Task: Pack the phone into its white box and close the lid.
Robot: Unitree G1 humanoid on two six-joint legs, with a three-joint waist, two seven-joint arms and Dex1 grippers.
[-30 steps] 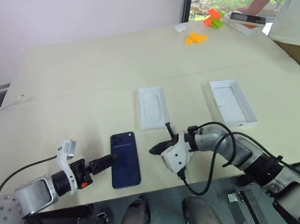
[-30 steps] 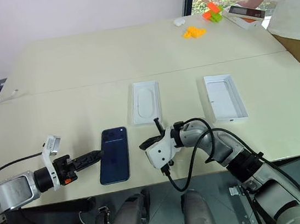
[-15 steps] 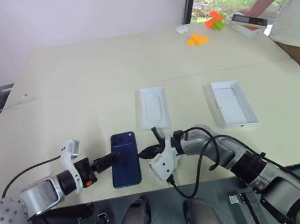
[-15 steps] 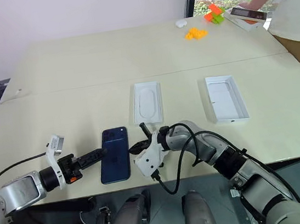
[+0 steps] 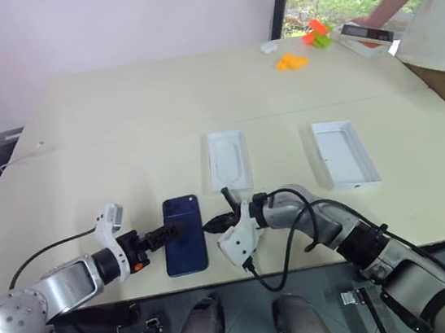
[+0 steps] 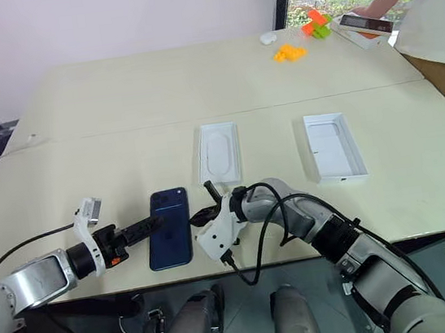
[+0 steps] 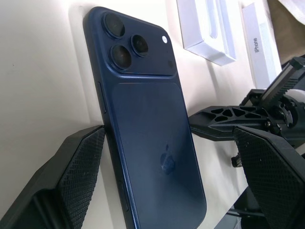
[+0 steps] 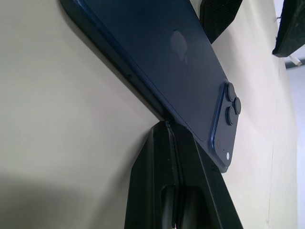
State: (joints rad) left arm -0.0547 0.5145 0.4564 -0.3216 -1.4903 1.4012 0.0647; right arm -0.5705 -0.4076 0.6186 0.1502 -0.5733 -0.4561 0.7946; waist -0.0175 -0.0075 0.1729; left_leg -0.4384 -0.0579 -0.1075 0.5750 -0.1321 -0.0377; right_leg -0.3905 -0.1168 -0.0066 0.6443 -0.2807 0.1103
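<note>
The dark navy phone (image 5: 184,235) lies back up near the table's front edge, its camera cluster at the far end. My left gripper (image 5: 168,233) is open at the phone's left side, and its two fingers (image 7: 76,176) straddle the phone's near half in the left wrist view. My right gripper (image 5: 211,226) is shut, with its tip (image 8: 167,125) pressed against the phone's right long edge at table level. The shallow white box (image 5: 228,159) lies open just beyond the phone. The deeper lid (image 5: 344,153) rests inside up to its right.
At the far right of the table are orange blocks (image 5: 290,60), an orange and green toy (image 5: 316,33) and a small white object (image 5: 269,46). A person's hand rests on a device (image 5: 365,30) there. The table's front edge (image 5: 196,278) runs just in front of the phone.
My right gripper has slid left along the table until its shut tip meets the phone's right edge. The left gripper has stayed at the phone's left side.
</note>
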